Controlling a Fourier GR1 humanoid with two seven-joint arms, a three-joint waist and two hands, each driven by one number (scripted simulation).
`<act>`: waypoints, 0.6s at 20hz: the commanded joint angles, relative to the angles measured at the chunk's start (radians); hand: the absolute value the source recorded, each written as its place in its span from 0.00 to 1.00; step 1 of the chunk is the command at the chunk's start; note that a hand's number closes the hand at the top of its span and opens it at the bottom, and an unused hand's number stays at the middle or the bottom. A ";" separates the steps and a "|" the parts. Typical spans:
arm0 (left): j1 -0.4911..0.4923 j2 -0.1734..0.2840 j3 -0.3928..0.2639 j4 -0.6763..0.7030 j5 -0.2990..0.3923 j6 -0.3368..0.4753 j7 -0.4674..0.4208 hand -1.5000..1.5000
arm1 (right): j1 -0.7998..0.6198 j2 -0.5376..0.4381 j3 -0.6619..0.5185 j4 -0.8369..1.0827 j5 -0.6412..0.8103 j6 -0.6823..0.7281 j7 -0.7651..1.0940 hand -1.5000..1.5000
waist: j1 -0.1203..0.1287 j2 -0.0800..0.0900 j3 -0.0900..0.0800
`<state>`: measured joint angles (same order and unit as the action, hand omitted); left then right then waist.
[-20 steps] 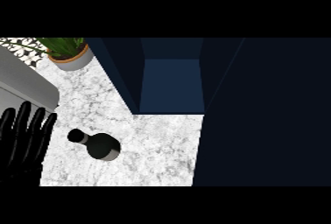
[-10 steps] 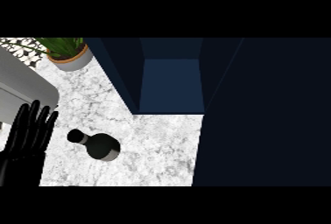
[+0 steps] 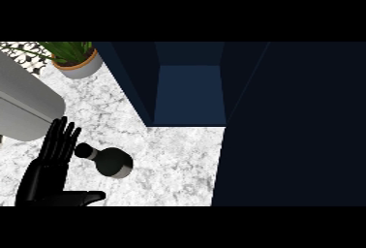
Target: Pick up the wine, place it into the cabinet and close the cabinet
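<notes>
The wine bottle is dark and stands upright on the marble counter, seen from above with its neck toward the left. My left hand is open just left of the bottle. Its fingers are straight and point away from me, and the thumb sticks out to the right below the bottle. The fingertips reach right beside the bottle's neck; contact cannot be judged. The cabinet stands open behind the bottle and shows a blue inside. My right hand is out of view.
The cabinet's dark door fills the right side of the view. A potted plant stands at the back left of the counter. A grey rounded object lies along the left edge, behind my hand.
My left hand has moved to the right, from the left edge to right beside the bottle, and its thumb now shows. The bottle and cabinet have not moved.
</notes>
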<state>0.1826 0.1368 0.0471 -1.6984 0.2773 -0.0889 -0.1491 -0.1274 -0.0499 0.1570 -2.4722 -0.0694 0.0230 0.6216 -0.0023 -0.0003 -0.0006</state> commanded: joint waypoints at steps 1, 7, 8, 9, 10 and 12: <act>-0.009 0.005 0.031 0.166 -0.018 -0.054 -0.105 0.00 | 0.037 -0.014 -0.082 -0.034 -0.099 0.032 -0.039 0.00 | 0.000 0.001 0.001; -0.068 -0.003 0.043 0.386 -0.054 -0.123 -0.263 0.00 | 0.011 -0.031 -0.119 -0.021 -0.143 0.054 -0.016 0.00 | 0.000 0.001 0.000; -0.151 -0.019 0.039 0.434 -0.070 -0.082 -0.223 0.00 | -0.005 0.009 -0.027 -0.038 -0.031 0.005 0.011 0.00 | -0.001 0.000 0.000; -0.110 0.011 0.068 0.417 -0.041 -0.122 -0.230 0.00 | 0.072 -0.015 -0.047 -0.083 -0.077 0.051 0.001 0.00 | 0.000 0.000 0.000; -0.110 -0.015 0.045 0.538 -0.094 -0.132 -0.353 0.00 | 0.025 0.001 -0.030 -0.049 -0.044 0.033 -0.017 0.00 | -0.003 0.001 0.000; -0.155 0.002 0.073 0.592 -0.088 -0.142 -0.368 0.00 | 0.059 0.000 -0.033 -0.019 -0.048 0.061 -0.070 0.00 | -0.001 0.001 0.000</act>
<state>0.0724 0.1318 0.0975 -1.2555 0.2116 -0.1992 -0.4172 -0.0933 -0.0494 0.1272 -2.4634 -0.0803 0.0641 0.5720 -0.0031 0.0001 -0.0004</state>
